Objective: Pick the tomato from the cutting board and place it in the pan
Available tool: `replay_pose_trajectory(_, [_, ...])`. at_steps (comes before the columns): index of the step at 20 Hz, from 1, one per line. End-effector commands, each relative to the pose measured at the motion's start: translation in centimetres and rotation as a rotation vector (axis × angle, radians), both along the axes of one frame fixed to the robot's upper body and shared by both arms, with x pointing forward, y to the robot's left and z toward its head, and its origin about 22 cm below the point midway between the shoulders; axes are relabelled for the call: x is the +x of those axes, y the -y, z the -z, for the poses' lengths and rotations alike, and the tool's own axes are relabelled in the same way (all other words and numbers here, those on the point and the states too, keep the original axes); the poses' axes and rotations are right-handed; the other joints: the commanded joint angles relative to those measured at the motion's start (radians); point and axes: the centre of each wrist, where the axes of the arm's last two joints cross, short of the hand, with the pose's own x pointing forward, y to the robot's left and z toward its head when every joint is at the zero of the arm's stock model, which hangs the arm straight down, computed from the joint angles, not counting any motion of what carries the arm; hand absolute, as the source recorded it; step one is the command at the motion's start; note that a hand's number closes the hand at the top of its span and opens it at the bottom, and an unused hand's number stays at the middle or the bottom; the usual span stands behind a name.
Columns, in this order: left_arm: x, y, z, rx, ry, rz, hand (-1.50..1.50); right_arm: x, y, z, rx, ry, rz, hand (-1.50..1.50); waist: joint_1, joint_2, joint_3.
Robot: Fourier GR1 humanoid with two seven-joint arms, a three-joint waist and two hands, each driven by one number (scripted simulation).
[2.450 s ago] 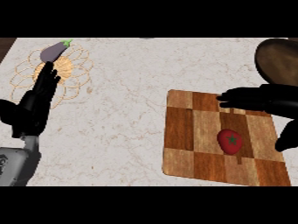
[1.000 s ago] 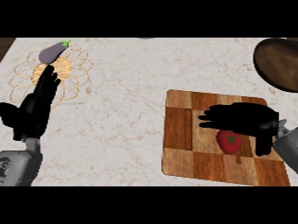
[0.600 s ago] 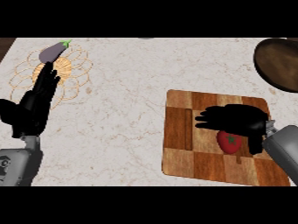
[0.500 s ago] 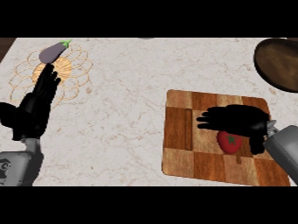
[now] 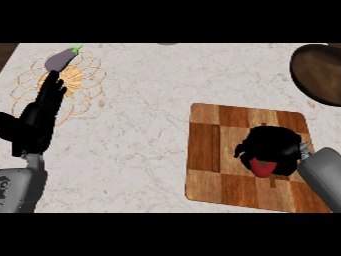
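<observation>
The red tomato [image 5: 262, 167] lies on the wooden cutting board [image 5: 210, 150] at the right of the counter. My right hand [image 5: 273, 144] is over it, with its fingers curled round the tomato's upper part, so only the lower half of the tomato shows. The dark brown pan [image 5: 328, 74] sits at the far right, beyond the board. My left hand [image 5: 34, 122] stays open at the left, fingers straight and pointing away.
A wire trivet [image 5: 84, 95] lies at the far left with a purple eggplant [image 5: 61, 59] on it. Bare marble counter [image 5: 143, 125] lies between the trivet and the board.
My right hand came down from the board's far right edge onto the tomato, and its fingers have curled in round it. The left hand has hardly moved.
</observation>
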Motion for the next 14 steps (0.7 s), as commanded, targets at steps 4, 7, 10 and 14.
replay_pose_trajectory(4, [-1.2, 1.0, -0.3, 0.000, -0.010, 0.007, 0.00, -1.2, 1.8, -0.1, 0.048, -0.041, -0.029, 1.50, -0.004, 0.001, 0.002])
replay_pose_trajectory(7, [0.2, 0.0, 0.1, 0.006, 0.005, 0.000, 0.00, 1.9, -1.4, -0.3, 0.122, 0.001, 0.225, 1.50, -0.001, 0.006, 0.001])
replay_pose_trajectory(10, [-0.3, 0.6, 0.2, 0.010, -0.002, -0.010, 0.00, 2.8, 0.3, 0.9, 0.118, 0.014, 0.695, 1.50, -0.017, 0.004, 0.000])
replay_pose_trajectory(14, [-0.6, 0.0, 0.4, 0.006, -0.018, -0.026, 0.00, 4.3, 1.3, -0.6, 0.193, 0.164, 1.120, 1.50, -0.030, -0.006, 0.000])
